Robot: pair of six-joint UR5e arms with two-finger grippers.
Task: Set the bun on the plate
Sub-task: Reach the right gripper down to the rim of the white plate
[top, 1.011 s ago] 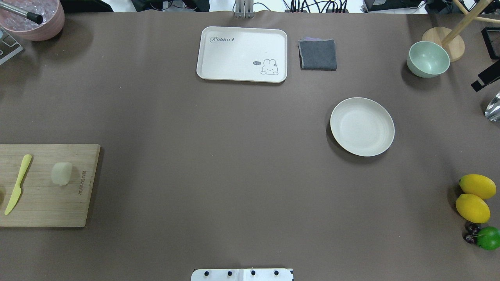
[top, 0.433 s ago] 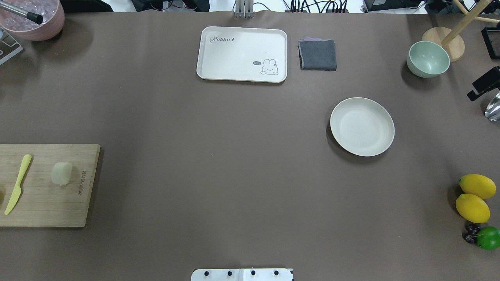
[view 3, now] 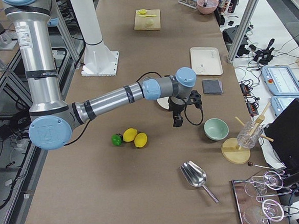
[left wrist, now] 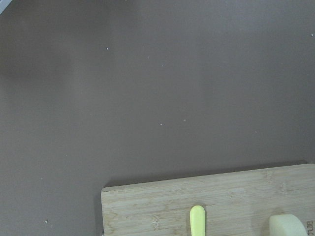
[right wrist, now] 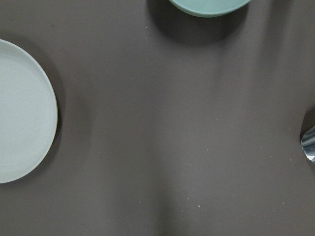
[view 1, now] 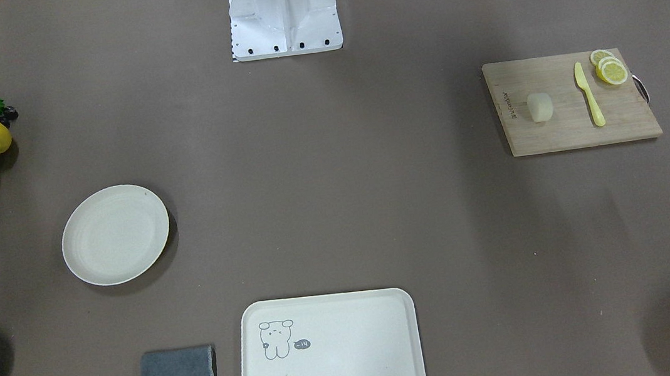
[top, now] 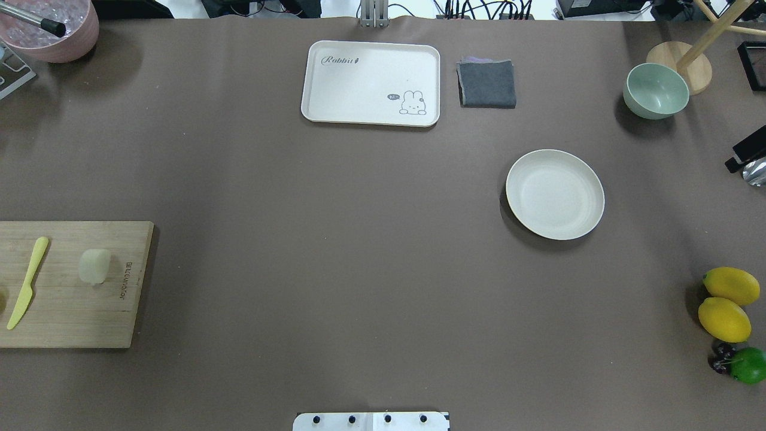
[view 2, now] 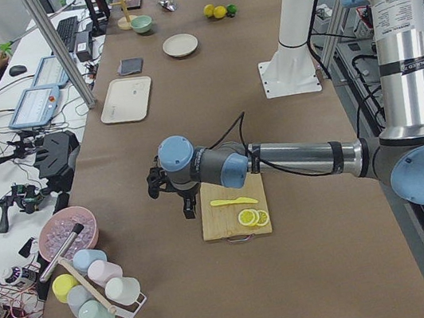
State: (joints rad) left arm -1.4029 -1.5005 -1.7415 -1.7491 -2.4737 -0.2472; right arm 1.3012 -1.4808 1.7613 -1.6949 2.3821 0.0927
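The bun (top: 94, 266), a small pale rounded block, lies on the wooden cutting board (top: 72, 317) at the table's left; it also shows as bun (view 1: 540, 107) and bun (left wrist: 288, 227). The round cream plate (top: 555, 194) sits bare at the right, seen too as plate (view 1: 116, 234) and plate (right wrist: 19, 113). My left gripper (view 2: 189, 209) hangs over the table just off the board's edge. My right gripper (view 3: 177, 121) hovers between the plate and the green bowl. Both are open.
A yellow knife (top: 27, 281) and lemon slices (view 1: 610, 68) share the board. A cream tray (top: 359, 84), grey cloth (top: 486, 84) and green bowl (top: 655, 90) stand at the back. Lemons (top: 724, 319) and a lime lie near right. A metal scoop (view 3: 195, 175) lies beyond the bowl.
The dark part of my right gripper at the overhead view's right edge has slid down the frame, toward the robot. Bun, plate and the rest have not moved.
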